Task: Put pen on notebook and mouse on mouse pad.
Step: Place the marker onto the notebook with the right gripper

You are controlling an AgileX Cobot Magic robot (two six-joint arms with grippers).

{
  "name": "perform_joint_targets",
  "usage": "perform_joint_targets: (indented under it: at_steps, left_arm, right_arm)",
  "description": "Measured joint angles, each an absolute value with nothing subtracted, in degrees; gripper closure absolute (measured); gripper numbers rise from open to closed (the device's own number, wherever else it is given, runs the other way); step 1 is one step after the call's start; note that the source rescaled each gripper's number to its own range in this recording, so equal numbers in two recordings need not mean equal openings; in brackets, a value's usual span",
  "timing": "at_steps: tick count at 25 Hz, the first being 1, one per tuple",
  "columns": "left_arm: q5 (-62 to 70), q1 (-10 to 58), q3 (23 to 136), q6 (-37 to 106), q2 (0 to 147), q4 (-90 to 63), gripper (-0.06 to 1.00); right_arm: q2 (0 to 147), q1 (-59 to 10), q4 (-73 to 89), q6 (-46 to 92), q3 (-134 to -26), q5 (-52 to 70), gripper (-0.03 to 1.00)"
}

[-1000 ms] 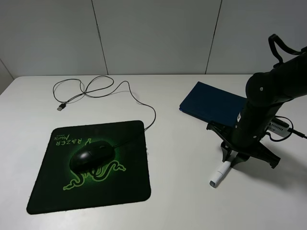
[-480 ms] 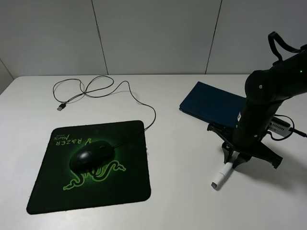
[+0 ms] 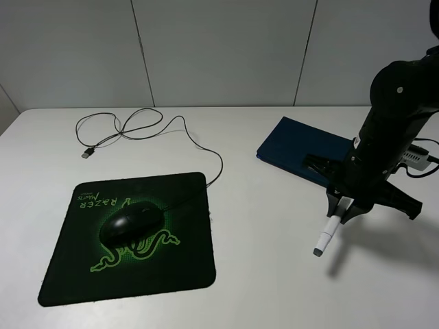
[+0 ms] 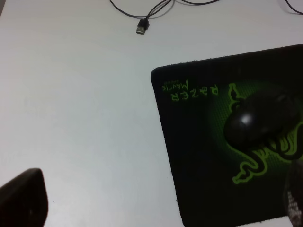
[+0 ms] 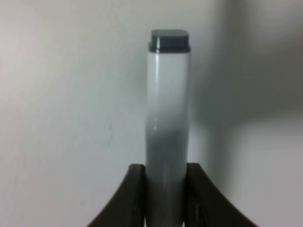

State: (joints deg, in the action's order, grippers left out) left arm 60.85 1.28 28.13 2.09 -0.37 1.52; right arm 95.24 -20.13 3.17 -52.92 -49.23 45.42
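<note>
My right gripper [image 3: 344, 205] is shut on the white pen [image 3: 327, 233], which hangs tilted above the table with its grey end down, just in front of the navy notebook [image 3: 302, 147]. The right wrist view shows the pen [image 5: 168, 118] clamped between both fingers [image 5: 133, 194]. The black mouse [image 3: 130, 223] sits on the Razer mouse pad [image 3: 75, 274], and its cable runs off the pad's far edge. In the left wrist view the left gripper [image 4: 158, 205] is open over the table beside the mouse pad [image 4: 199, 156], and the mouse [image 4: 262, 118] lies apart from it.
The mouse cable [image 3: 137, 127] loops across the back left of the white table and ends in a USB plug [image 3: 87, 153]. A wall stands close behind the table. The left arm is out of the exterior view.
The right gripper has risen, lifting the pen off the table. The mouse, pad and notebook have not moved.
</note>
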Motion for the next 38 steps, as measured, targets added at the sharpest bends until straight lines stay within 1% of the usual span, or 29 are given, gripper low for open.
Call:
perform_joint_targets:
  at_steps: [5,10,22,29,38]
  left_arm:
    - [60.85,1.28,28.13,2.09,-0.37,1.52,-0.06]
    - [60.85,1.28,28.13,2.09,-0.37,1.52,-0.06]
    - [60.85,1.28,28.13,2.09,-0.37,1.52,-0.06]
    - [60.85,1.28,28.13,2.09,-0.37,1.52,-0.06]
    - [60.85,1.28,28.13,2.09,-0.37,1.52,-0.06]
  right_arm:
    - [92.30,-20.13,3.31,-45.64,-51.31,50.94,0.97]
    - [92.01,-20.13,3.31,-37.21,-56.85,58.80,0.97]
    - [93.92,-20.06,-0.78,-22.73,-69.83,68.62,0.97]
    - [100.83,-18.09,-2.01,-13.06,-79.54,69.31,0.97]
    - [110.93,-11.87,2.34,-4.01,-89.90,69.41,0.97]
